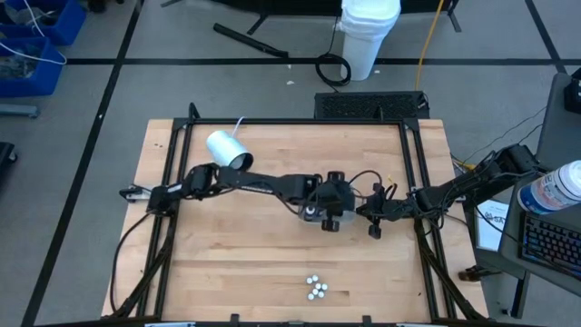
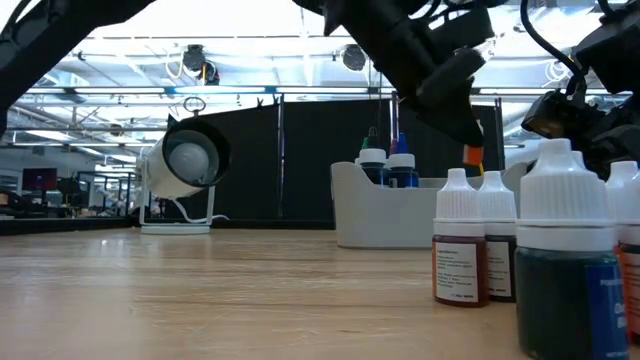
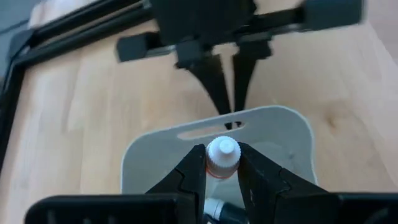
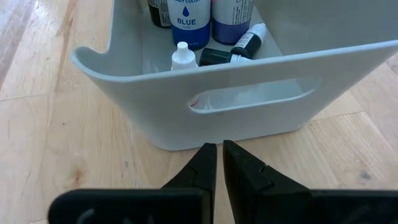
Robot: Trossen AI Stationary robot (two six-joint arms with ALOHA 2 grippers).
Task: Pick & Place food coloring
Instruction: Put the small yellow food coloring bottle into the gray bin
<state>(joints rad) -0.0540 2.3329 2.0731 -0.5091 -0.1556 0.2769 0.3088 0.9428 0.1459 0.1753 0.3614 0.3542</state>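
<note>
bottle: a white-capped food coloring bottle with an orange band under the cap, pinched between the left gripper's fingers, directly above the bin's inside
bin: grey bin mid-table; several bottles already in it, among them a blue one standing and a small white-capped one near the wall
axis: the held bottle stands cap up, long axis vertical, in line with the drop into the bin
judgement: the coming move looks like a straight lowering or release; the bottle is over the bin, not over its rim
right gripper: right gripper just outside the bin's slotted wall, fingers pressed together, holding nothing
remaining: a cluster of bottles near the table's front edge, well apart from both arms
</note>
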